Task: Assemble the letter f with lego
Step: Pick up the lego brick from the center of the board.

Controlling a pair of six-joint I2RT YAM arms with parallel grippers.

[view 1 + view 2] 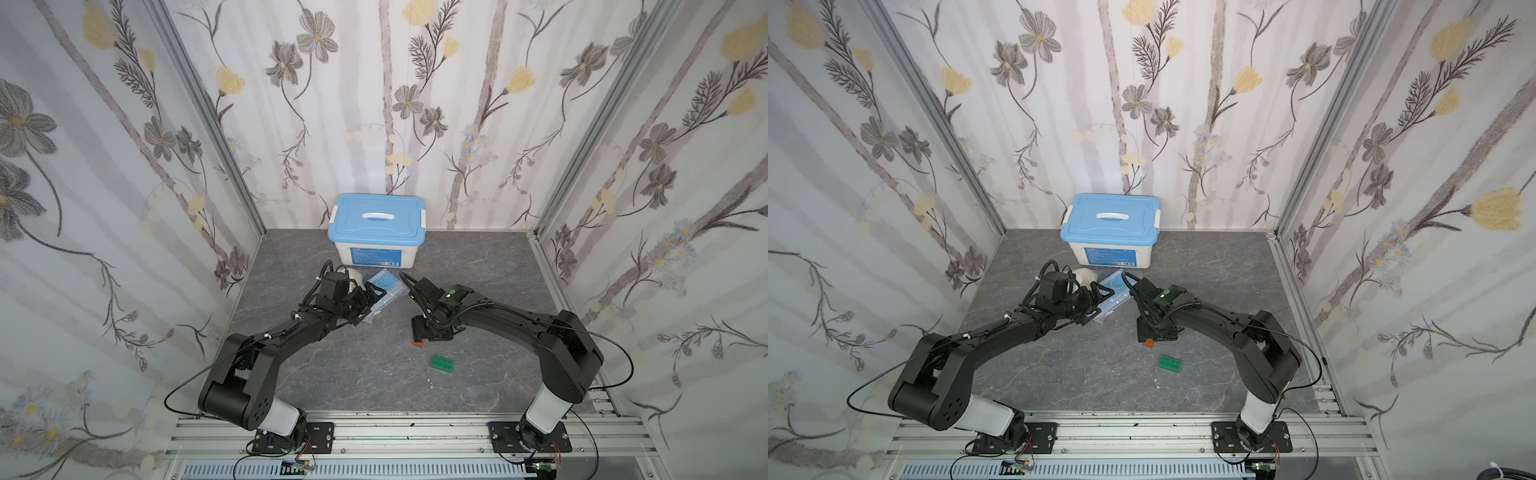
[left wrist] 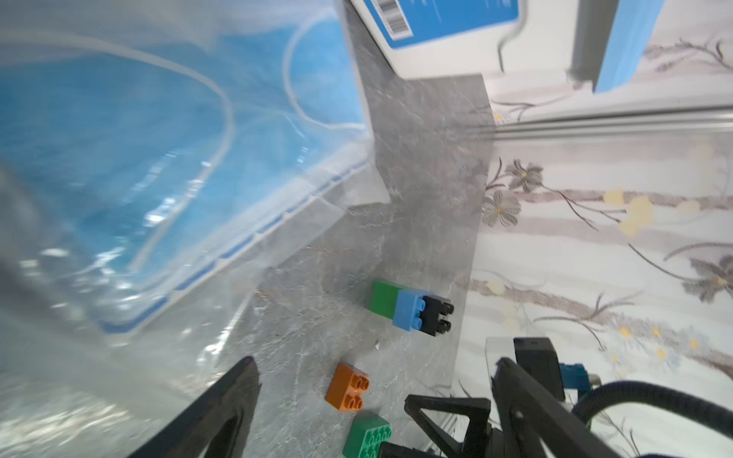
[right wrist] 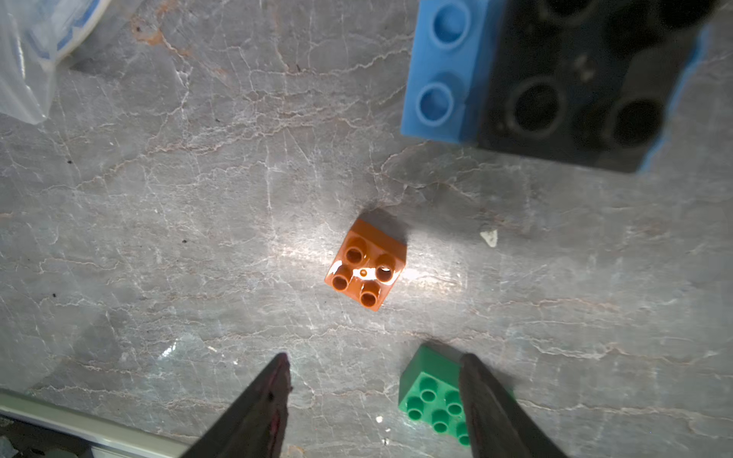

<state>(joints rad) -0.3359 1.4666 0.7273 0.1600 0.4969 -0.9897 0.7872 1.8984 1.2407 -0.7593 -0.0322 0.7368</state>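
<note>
Box [image 1: 409, 254] sits mid rear edge of the worktop [image 1: 332, 374], back to the wall. Blue lid [image 1: 376, 230] is on, so contents can't be seen. Just in front of it lies a clear bag [image 1: 386, 286] w/ blue face masks inside, white ear loops showing thru the plastic in the left wrist view.

Lego is no F yet. A stack [image 2: 412, 309] of 3 stands upright approx worktop ctr, right of the bag: green at bottom, blue brick [image 3: 440, 67] in the middle, black brick [image 3: 575, 91] on top, studs up. It's hidden under the right wrist in both top views. Orange brick [image 3: 367, 269] is loose, studs up, near the stack but apart. 2nd green brick [image 1: 444, 362] is loose too, nearer the front edge, apart from the orange.

Left gripper [image 2: 375, 363]: fingers [image 2: 234, 400] spread wide, nothing btw them. One tip overlaps the bag's edge, can't tell if touching.

Right gripper [image 3: 375, 366] hangs over the loose bricks, fingers [image 3: 269, 396] apart & empty. Orange brick lies just beyond the tips; one finger covers part of the green brick in that view.
</note>
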